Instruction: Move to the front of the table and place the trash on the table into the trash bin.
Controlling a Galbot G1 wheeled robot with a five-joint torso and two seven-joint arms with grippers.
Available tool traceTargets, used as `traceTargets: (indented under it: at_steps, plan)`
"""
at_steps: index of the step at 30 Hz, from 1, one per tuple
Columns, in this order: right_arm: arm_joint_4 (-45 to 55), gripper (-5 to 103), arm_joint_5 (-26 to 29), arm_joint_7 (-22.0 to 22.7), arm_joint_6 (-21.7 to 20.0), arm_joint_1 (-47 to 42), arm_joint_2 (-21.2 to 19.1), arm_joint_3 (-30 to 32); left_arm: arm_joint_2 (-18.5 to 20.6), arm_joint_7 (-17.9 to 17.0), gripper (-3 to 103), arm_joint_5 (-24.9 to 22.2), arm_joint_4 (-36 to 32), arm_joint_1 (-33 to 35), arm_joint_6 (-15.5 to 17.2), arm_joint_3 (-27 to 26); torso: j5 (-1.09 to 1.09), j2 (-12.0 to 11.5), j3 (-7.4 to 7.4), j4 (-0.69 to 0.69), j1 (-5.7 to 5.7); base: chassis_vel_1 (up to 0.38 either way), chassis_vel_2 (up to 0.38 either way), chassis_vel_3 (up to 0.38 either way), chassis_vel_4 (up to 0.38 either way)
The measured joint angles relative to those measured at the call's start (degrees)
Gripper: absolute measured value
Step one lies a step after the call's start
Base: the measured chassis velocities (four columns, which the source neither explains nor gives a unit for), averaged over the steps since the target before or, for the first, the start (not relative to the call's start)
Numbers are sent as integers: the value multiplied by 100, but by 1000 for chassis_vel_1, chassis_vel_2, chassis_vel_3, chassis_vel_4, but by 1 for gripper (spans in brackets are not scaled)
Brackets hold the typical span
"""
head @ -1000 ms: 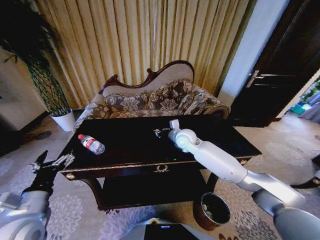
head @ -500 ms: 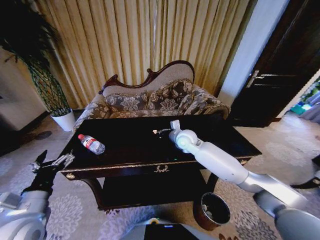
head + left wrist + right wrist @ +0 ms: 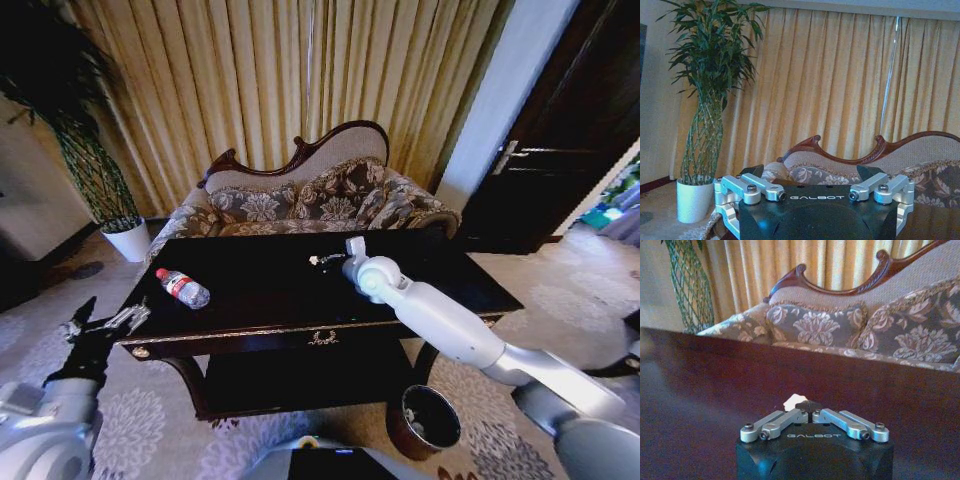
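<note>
Carpet with a pale floral pattern [image 3: 150, 420] lies nearest, and on it, by the near right leg of the large dark glossy wooden counter [image 3: 250, 300] with gold trim, stands the small round reddish-brown trash bin [image 3: 424, 420], low enough that an arm can drop things into its dark mouth. At the near left corner the left gripper [image 3: 105, 325] waits beside the counter edge, its jaws spread wide and empty. Farther in on the left, the small clear plastic water bottle [image 3: 182, 288] with red cap and label rests on its side, untouched. Toward the middle far side, the right gripper [image 3: 322, 261] reaches across low over the top; its jaws are closed together around a small crumpled white paper scrap [image 3: 793, 401], seemingly pinched for carrying to the bin. Beyond stands the floral sofa [image 3: 320, 200] with carved wooden back.
</note>
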Motion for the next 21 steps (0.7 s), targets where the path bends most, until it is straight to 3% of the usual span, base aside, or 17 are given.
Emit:
traceTargets:
  at_steps: [21]
  plan:
    - [410, 0, -150, -23, 317, -429, -478, 937, 68, 12, 100, -55, 0, -120, -1, 22, 0, 0, 0, 0, 0, 0, 0, 0, 0]
